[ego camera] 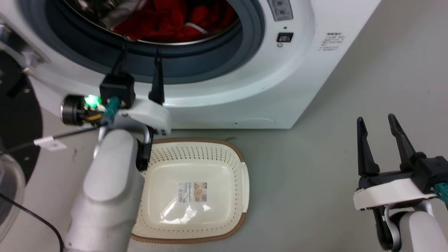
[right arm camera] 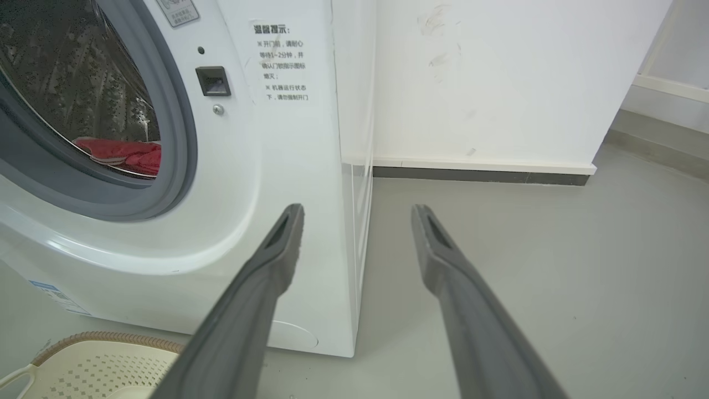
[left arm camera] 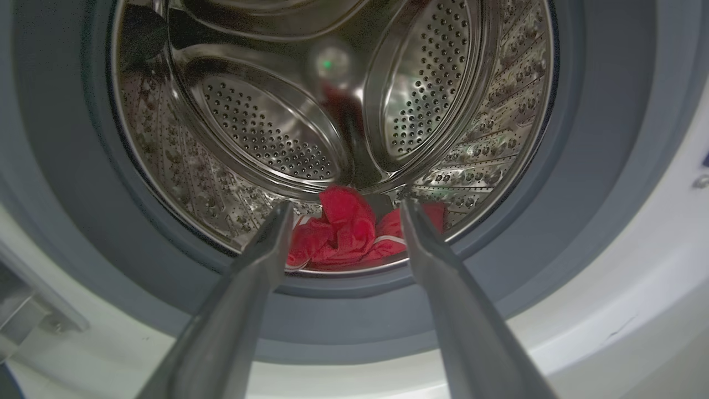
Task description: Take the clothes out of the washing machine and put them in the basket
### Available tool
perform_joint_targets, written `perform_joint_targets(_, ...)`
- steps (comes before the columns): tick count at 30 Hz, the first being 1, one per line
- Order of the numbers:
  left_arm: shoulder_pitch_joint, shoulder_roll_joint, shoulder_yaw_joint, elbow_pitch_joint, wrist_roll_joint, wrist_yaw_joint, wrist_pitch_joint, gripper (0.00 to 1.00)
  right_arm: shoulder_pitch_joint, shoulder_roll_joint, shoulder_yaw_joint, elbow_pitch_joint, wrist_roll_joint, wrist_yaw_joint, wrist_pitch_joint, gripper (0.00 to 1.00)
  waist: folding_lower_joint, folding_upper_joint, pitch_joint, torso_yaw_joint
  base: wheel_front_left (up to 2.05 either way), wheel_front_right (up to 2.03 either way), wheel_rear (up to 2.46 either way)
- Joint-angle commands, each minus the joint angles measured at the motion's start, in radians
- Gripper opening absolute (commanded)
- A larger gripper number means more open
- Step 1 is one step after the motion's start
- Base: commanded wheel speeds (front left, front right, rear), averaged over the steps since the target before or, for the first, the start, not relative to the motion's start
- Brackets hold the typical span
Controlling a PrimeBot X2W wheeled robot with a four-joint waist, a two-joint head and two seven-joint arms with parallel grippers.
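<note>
Left pincer (left arm camera: pixel 346 204) just short of clothes (left arm camera: pixel 338 235)

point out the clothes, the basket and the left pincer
clothes (left arm camera: pixel 338 233), left wrist view, on the bunched red fold
basket (ego camera: pixel 196 154), head view, on its perforated back wall
left pincer (ego camera: pixel 140 49), head view, midway between its fingertips

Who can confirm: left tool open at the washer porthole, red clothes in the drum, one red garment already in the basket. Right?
Wrong on the basket: the head view shows it holding no garment, just a label. Rest stands: left tool open at the porthole, clothes in the drum.
</note>
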Motion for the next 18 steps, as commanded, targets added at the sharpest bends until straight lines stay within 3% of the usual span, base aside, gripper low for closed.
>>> perform_joint_targets(1, -0.031, 0.009, 0.002, 0.011, 0.007, 0.004, -0.002, 1.00, -0.017, -0.002, 0.006, -0.004, 0.009, 0.000, -0.006, 1.00, -0.0001, 0.0000, 0.063, -0.041, 0.00, 0.00, 0.00)
perform_joint_targets(10, -0.260, 0.093, -0.004, 0.204, 0.056, 0.023, 0.005, 1.00, -0.082, -0.002, 0.052, 0.031, 0.051, 0.000, -0.031, 1.00, -0.0001, 0.0000, 0.164, -0.126, 0.00, 0.00, 0.00)
perform_joint_targets(18, -0.453, 0.188, -0.024, 0.362, 0.097, 0.013, 0.090, 1.00, -0.126, -0.001, 0.100, 0.074, 0.096, 0.000, -0.039, 1.00, -0.0001, 0.0000, 0.224, -0.194, 0.00, 0.00, 0.00)
